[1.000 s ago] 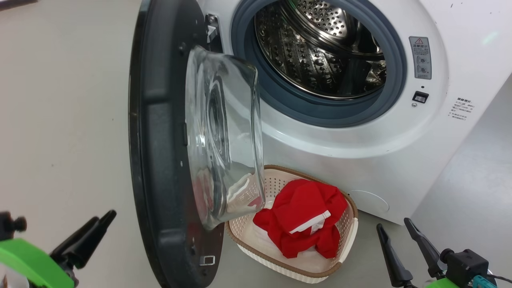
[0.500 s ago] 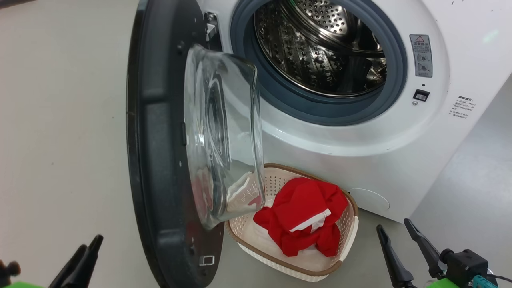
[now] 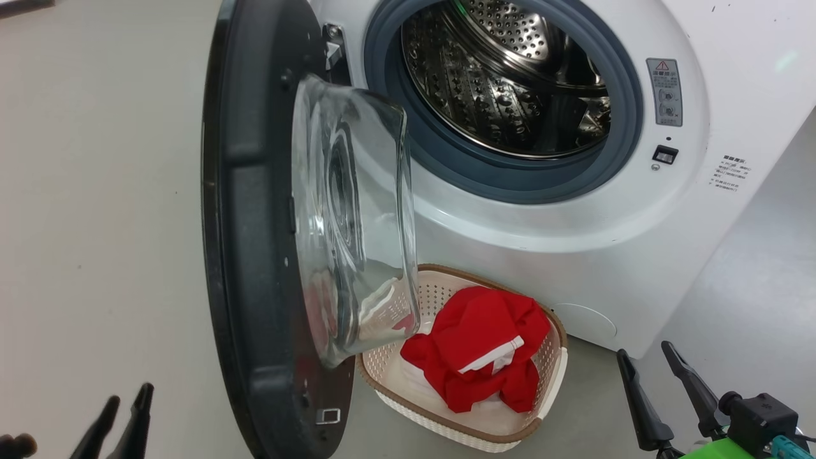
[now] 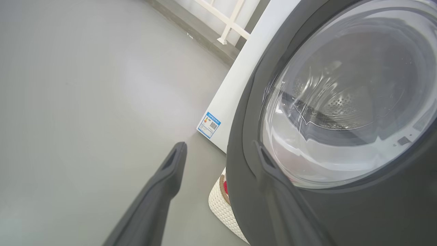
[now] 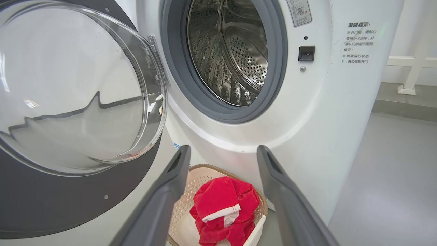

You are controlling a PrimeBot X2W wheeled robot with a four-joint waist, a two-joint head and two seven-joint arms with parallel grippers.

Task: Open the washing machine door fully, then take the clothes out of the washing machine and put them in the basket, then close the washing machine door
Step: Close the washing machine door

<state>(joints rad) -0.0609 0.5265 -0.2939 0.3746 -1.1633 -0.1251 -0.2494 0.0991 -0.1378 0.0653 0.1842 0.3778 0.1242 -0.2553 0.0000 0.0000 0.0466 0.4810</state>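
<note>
A smooth pale grey floor (image 3: 95, 191) runs back to a white railing (image 4: 229, 25). The white washer (image 3: 574, 255) has a grey rubber gasket (image 3: 443, 159) and a perforated steel drum (image 3: 484, 95). Its door (image 3: 255, 223), with a dark rim and bulging clear glass, stands open at 9 o'clock. At 6 o'clock the perforated cream basket (image 3: 440, 290) holds the crumpled red clothes (image 3: 484, 338). The left tool (image 3: 130, 394) and right tool (image 3: 644, 349) are released and empty.
</note>
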